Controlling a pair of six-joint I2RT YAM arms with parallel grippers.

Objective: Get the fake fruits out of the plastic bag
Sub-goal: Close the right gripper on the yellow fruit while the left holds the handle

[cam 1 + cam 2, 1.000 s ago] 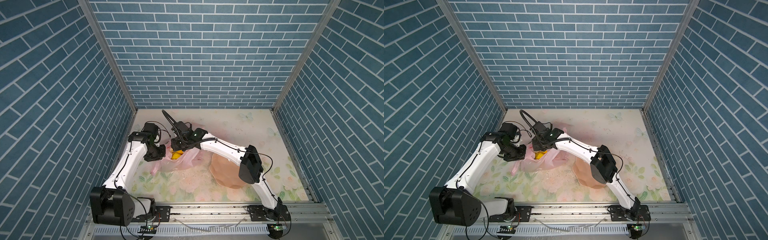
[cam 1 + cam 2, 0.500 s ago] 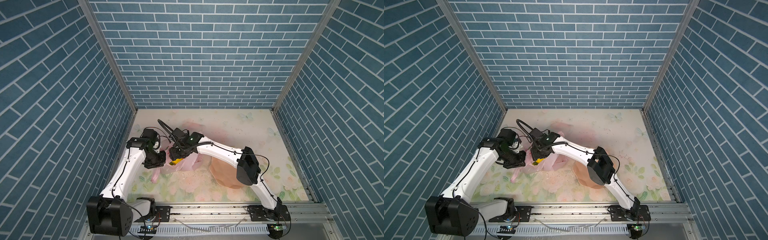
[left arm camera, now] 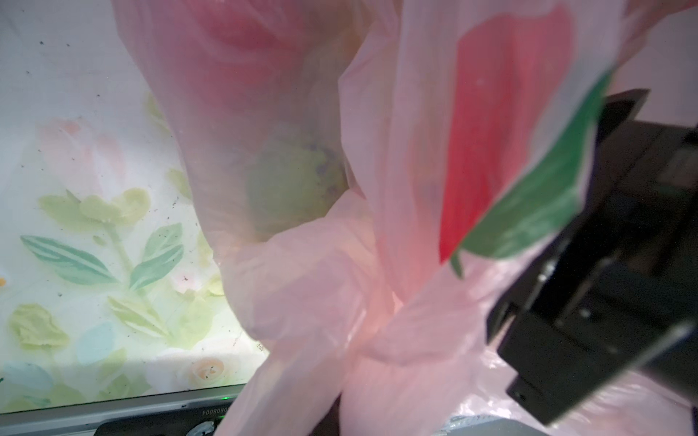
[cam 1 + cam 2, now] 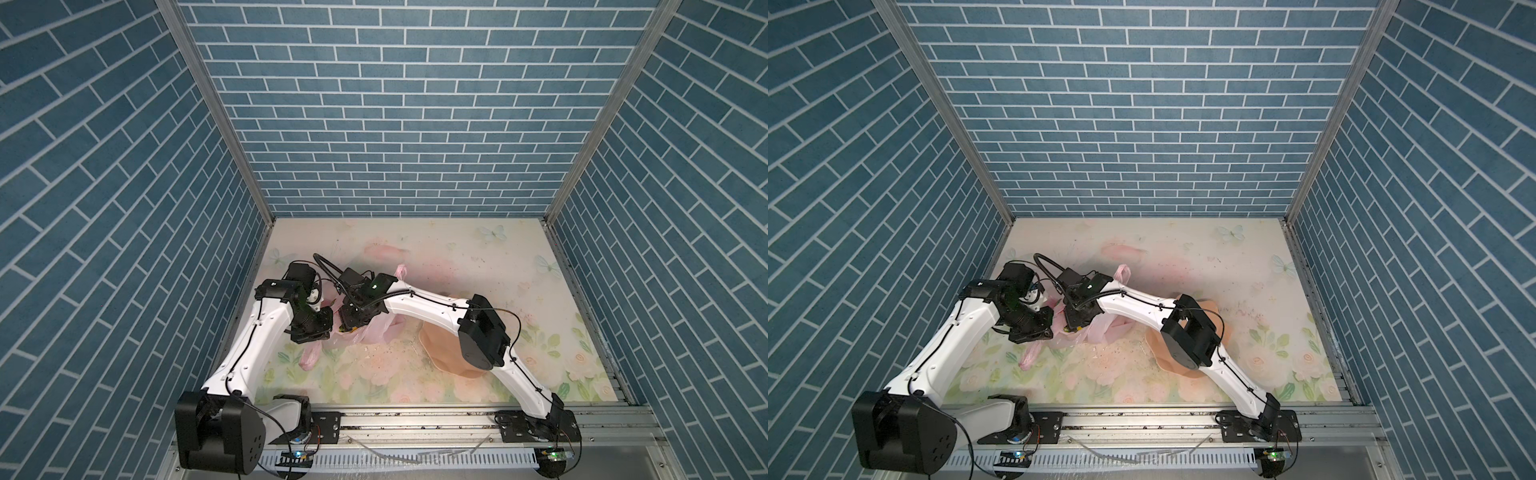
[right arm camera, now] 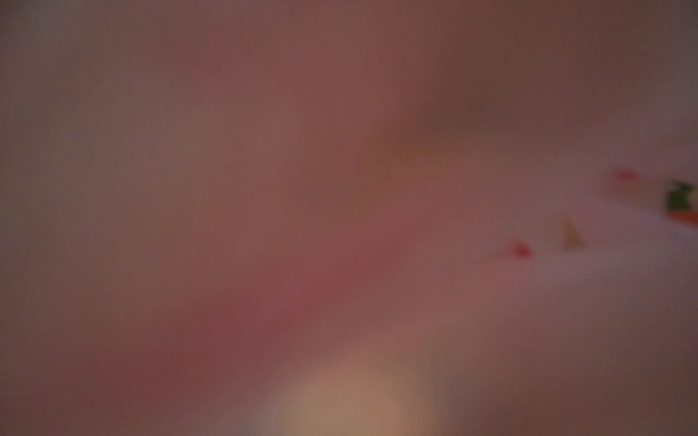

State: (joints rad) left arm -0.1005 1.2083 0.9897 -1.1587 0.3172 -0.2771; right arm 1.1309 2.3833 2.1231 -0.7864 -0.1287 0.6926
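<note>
Jaws of our left end effector [image 4: 321,332] are pressed together, pinching a gathered fold of the pink plastic bag [image 4: 376,332]. Our right end effector [image 4: 351,326] is buried in the bag's mouth; we cannot tell its spread. Through the film we see a green fruit [image 3: 294,181]. The bag sits on the floral desk [image 4: 457,257], beside the peach bowl [image 4: 438,351].
</note>
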